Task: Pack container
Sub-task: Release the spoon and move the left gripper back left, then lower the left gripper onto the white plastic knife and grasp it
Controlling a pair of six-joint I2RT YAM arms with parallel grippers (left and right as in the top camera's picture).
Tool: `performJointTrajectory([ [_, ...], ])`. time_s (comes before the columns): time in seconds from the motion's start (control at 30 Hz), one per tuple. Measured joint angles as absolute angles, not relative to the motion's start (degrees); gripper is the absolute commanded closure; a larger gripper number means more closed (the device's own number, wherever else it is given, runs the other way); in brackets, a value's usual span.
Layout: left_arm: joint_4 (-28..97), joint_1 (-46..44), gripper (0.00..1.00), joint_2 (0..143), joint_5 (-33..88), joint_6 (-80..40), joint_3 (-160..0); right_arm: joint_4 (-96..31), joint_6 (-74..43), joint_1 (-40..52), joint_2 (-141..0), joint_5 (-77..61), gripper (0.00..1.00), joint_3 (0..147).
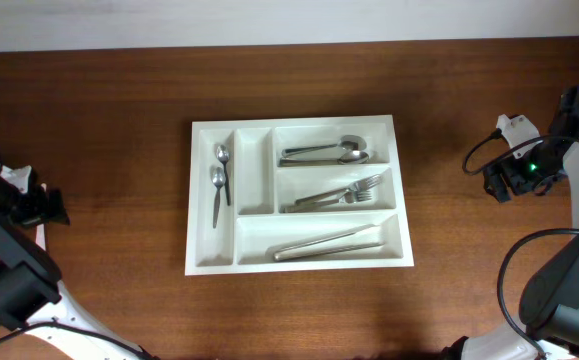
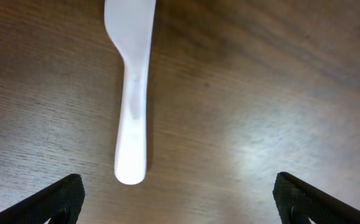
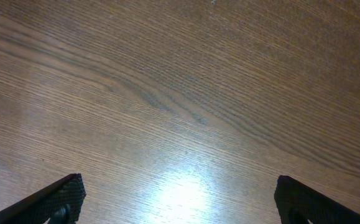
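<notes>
While left claw and right claw gape empty, a white utensil lies just ahead of the left: grasp it next for the container.

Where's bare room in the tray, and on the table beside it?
In the container, the second narrow compartment, between the small spoons and the wide slots, is empty. Bare table flanks it on both sides. The wide slots are crowded.

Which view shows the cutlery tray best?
Overhead: the whole tray shows, all five compartments, with metal cutlery in four. The left wrist view shows none of it, only table and a white utensil; the right wrist view, only table.
</notes>
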State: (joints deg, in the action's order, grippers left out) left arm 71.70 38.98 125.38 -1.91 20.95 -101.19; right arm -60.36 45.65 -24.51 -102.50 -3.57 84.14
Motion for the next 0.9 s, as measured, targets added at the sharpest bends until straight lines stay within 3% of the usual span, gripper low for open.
performJointTrajectory([
  [0.5,64.9,38.9,0.01,125.4,-1.7,31.7,-101.1,-60.4,45.6,-24.5,-102.5,-3.6,0.01,84.1],
  [0.9,60.8,38.9,0.01,125.4,0.5,33.3,-98.3,-60.4,45.6,-24.5,-102.5,-3.6,0.01,84.1],
])
